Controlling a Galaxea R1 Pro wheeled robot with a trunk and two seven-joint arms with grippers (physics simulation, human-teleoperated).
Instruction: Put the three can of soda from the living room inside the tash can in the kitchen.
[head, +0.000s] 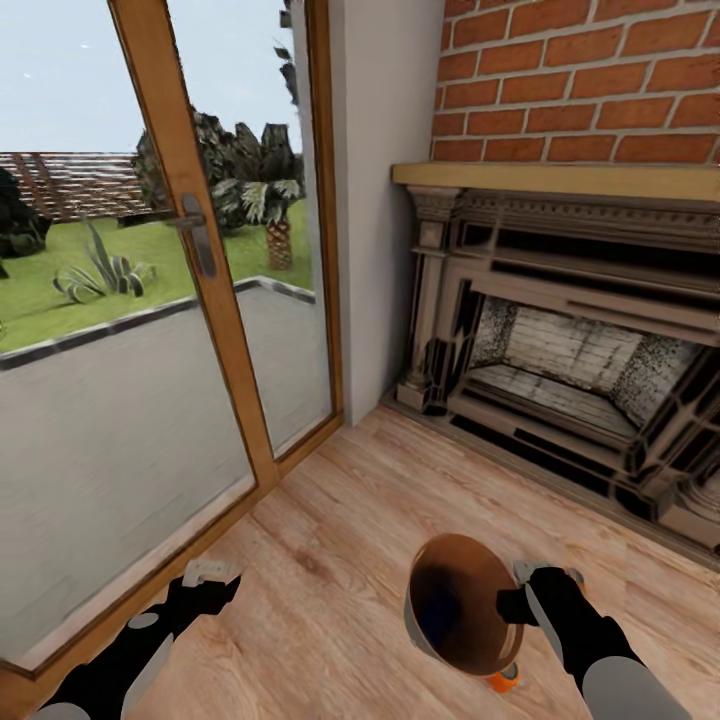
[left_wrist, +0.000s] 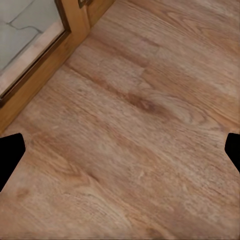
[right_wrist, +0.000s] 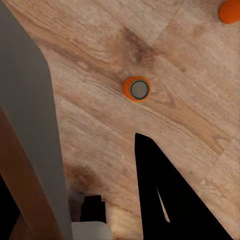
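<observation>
My right gripper (head: 517, 603) is shut on the rim of the tash can (head: 455, 600), a grey bin with a brown inside, held above the wood floor with its mouth tipped toward the head camera. One orange can of soda (head: 503, 681) peeks out on the floor just below the bin. In the right wrist view that can of soda (right_wrist: 136, 89) stands upright on the floor past the bin's grey wall (right_wrist: 35, 125), and the edge of a second orange can (right_wrist: 230, 10) shows farther off. My left gripper (head: 205, 575) hangs open and empty over the floor (left_wrist: 130, 100).
This is the living room: a brick fireplace (head: 570, 360) with a dark carved surround stands ahead on the right. A wood-framed glass door (head: 200, 260) to a terrace fills the left. Bare wood floor (head: 340, 520) lies between them.
</observation>
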